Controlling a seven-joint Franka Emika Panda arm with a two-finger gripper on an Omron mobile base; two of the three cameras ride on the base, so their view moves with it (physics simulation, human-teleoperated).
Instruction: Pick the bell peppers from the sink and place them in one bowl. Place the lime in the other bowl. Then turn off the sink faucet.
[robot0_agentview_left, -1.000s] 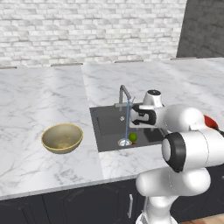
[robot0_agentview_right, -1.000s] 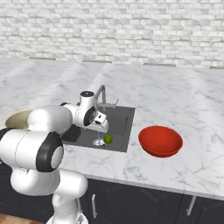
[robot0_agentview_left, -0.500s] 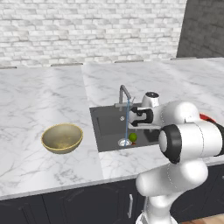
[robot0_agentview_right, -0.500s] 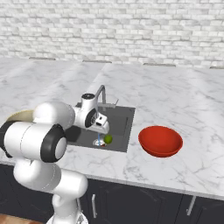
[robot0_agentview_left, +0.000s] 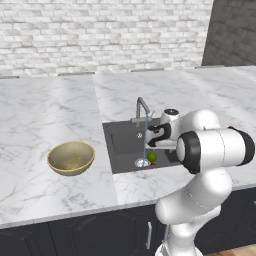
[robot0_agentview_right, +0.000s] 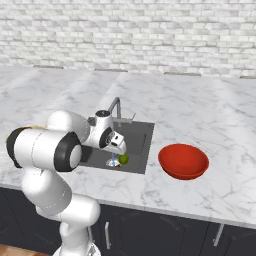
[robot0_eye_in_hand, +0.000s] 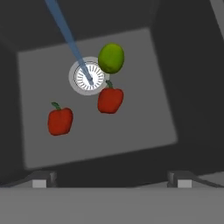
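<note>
The gripper (robot0_eye_in_hand: 112, 181) hangs above the sink (robot0_eye_in_hand: 144, 131), jaws spread wide and empty, positioned for a downward pick. Directly ahead of its fingertips lie two bell peppers (robot0_eye_in_hand: 110, 99) (robot0_eye_in_hand: 60, 121); the lime (robot0_eye_in_hand: 111, 57) sits beyond, beside the drain (robot0_eye_in_hand: 89, 78), next to the running water.

White arm with dark joints

The arm (robot0_agentview_left: 210, 150) is showing glossy, rounded white shells, with broad black bands ringing its joints; a bulbous white base column is rising below, and the small white-and-dark gripper (robot0_agentview_right: 112, 142) is ending in two short dark finger tips (robot0_eye_in_hand: 41, 180).
</note>
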